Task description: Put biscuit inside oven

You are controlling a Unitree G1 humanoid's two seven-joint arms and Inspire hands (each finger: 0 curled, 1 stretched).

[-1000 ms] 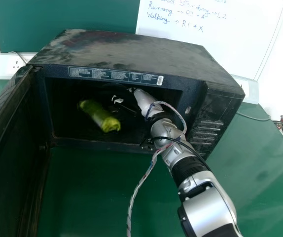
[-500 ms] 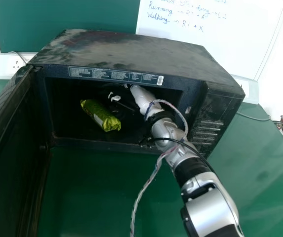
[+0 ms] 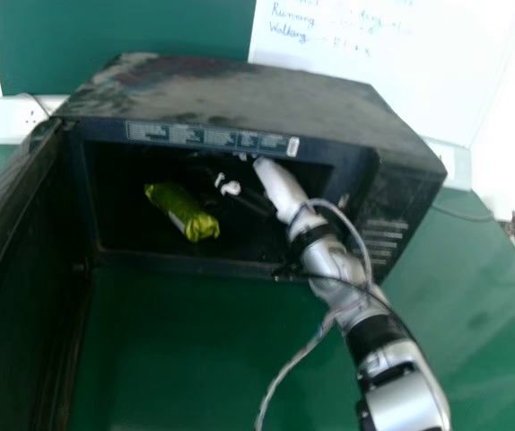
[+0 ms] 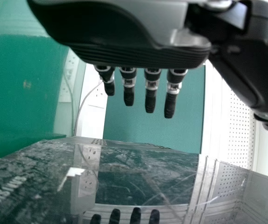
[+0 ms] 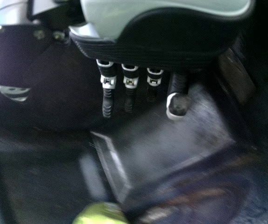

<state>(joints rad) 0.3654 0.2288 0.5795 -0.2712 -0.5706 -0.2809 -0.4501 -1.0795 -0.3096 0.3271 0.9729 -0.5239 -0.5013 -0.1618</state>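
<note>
Evidently, the main part of the job can be counted as done. Over the near part of the desk (image 3: pixel 186 350), the right arm (image 3: pixel 365 332) is extended into the oven (image 3: pixel 231 101), whose door (image 3: pixel 20 269) is swung wide at the left. The left robot hand (image 4: pixel 129 37) is held above a dark, glossy surface (image 4: pixel 45 186), its fingers straight and nothing gripped. On the oven's floor the green biscuit packet (image 3: pixel 181 211) is laid slantwise, fully inside the opening. To the right of it and apart from it, the right robot hand (image 5: pixel 171 51) is held with fingers loosely extended, slightly spread, nothing pinched. Probably all that is left is for that hand to be withdrawn without the packet being nudged, and perhaps for the door to be closed.
</note>
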